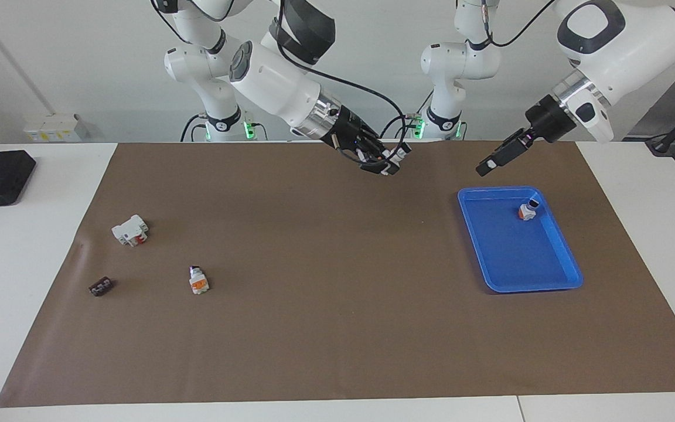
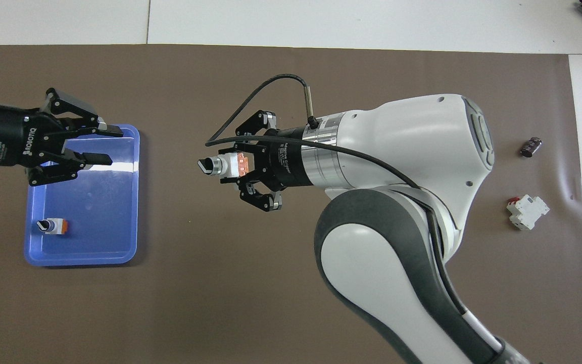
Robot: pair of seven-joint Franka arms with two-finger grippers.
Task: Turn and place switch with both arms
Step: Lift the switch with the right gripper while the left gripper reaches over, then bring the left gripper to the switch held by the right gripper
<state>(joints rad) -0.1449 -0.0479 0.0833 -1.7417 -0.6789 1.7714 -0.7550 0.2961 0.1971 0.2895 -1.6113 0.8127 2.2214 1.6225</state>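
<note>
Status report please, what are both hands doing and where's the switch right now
Right hand shut on the switch, up over the mat. Left hand open over the blue tray, facing it. Gap between them clear.

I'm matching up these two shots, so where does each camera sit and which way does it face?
Facing view: high across the table, looking at the robots; both arms show, right gripper holding a switch.
Overhead view: above the robots' end, looking steeply down; left gripper over the blue tray.
Shared: grippers, held switch, tray.
</note>
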